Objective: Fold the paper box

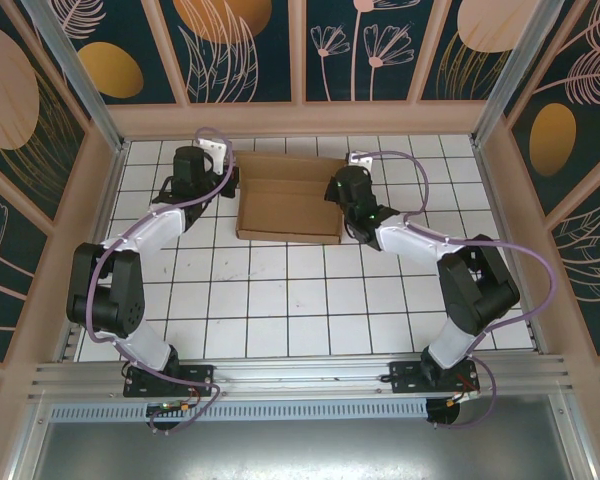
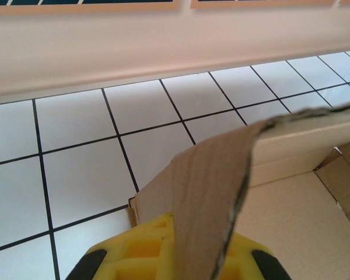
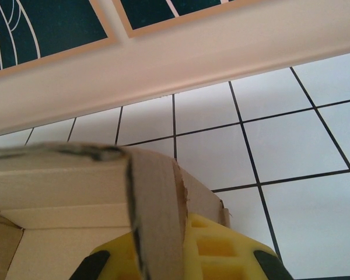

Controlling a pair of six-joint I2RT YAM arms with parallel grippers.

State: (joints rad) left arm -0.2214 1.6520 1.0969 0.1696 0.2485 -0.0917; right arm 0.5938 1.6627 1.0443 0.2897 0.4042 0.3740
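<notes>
- The plain brown corrugated cardboard paper box [image 1: 285, 208] lies on the far middle part of the white tiled worktop [image 1: 280, 300] with its black grid lines. It is just in front of the peach-coloured back rail [image 1: 300, 120].
- From above, the paper box is open upward like a shallow tray, with a flat bottom panel and a raised wall along its far side.
- The left arm [image 1: 150, 235], black and white with a purple cable, reaches to the box's left edge. The right arm [image 1: 415, 240] reaches to its right edge, so the box sits between the two.
- The yellow left fingers [image 2: 141, 248] are closed on a cardboard side flap [image 2: 213, 192]. The flap rises from between them and curls over toward the box's inside [image 2: 291, 210].
- In the left wrist view, a folded corner tab [image 2: 341, 175] stands at the far end of the bottom panel.
- The yellow right fingers [image 3: 216, 248] are likewise clamped on the opposite side flap [image 3: 157, 204], which stands upright with a rough, slightly torn edge.
- In the right wrist view the box's far wall [image 3: 52, 181] runs off to the left from that flap.
- Dark panels with pale plant drawings [image 1: 245, 50] surround the worktop above the rail.
</notes>
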